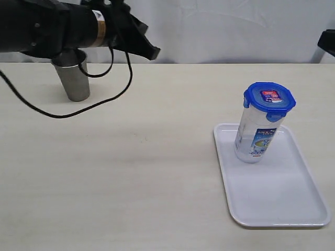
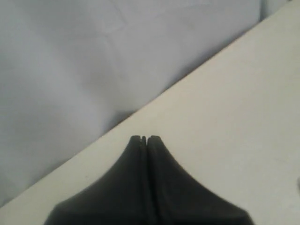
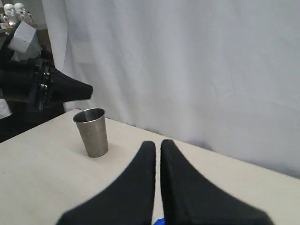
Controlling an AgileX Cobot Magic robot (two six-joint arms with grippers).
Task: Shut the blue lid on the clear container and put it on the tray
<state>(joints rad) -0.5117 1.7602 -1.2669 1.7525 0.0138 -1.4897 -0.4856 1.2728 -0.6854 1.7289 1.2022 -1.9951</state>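
Observation:
The clear container (image 1: 255,137) stands upright at the far end of the white tray (image 1: 272,198), with the blue lid (image 1: 269,98) sitting on its top. My left gripper (image 1: 153,53) hangs shut and empty above the back left of the table, far from the container; in the left wrist view its closed tips (image 2: 144,138) point at bare tabletop. The right gripper (image 3: 157,144) is shut with nothing between its fingers, and a sliver of the blue lid (image 3: 158,221) shows below them. Only a dark corner of the right arm (image 1: 327,41) enters the exterior view.
A grey steel cup (image 1: 73,75) stands at the back left of the table, partly behind the left arm, with black cables (image 1: 78,110) drooping beside it. The cup (image 3: 92,131) also shows in the right wrist view. A white curtain (image 1: 225,26) backs the table.

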